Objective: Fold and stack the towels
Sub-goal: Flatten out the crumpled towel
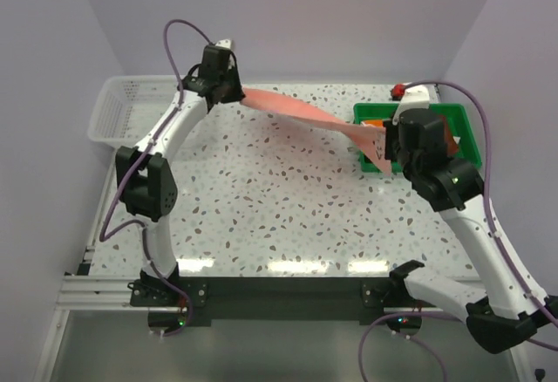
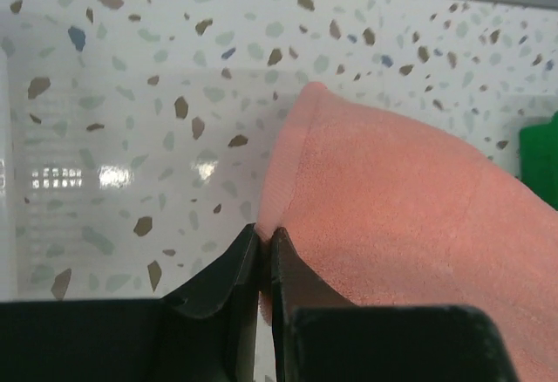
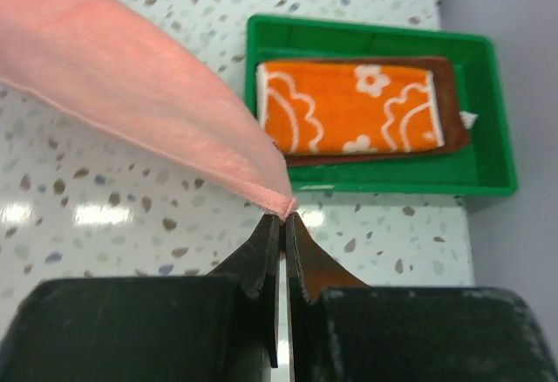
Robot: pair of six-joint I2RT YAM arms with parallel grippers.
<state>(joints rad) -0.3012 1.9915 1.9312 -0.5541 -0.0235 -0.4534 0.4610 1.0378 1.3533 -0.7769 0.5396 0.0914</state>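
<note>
A salmon pink towel (image 1: 301, 110) hangs stretched above the table between both grippers. My left gripper (image 1: 234, 92) is shut on its far-left corner, and the towel (image 2: 410, 225) fills the right of the left wrist view, pinched between the jaws at my left gripper (image 2: 266, 235). At the right, my right gripper (image 1: 384, 157) is shut on the opposite corner, with the towel (image 3: 131, 85) running up and left from my right gripper (image 3: 284, 214). An orange flower-patterned towel (image 3: 349, 107) lies folded on a dark brown towel (image 3: 449, 94) in the green tray (image 3: 366, 180).
A white mesh basket (image 1: 118, 112) stands at the far left of the speckled table (image 1: 261, 199). The green tray (image 1: 466, 133) sits at the far right, partly behind the right arm. A small red part sits on top of my right gripper.
</note>
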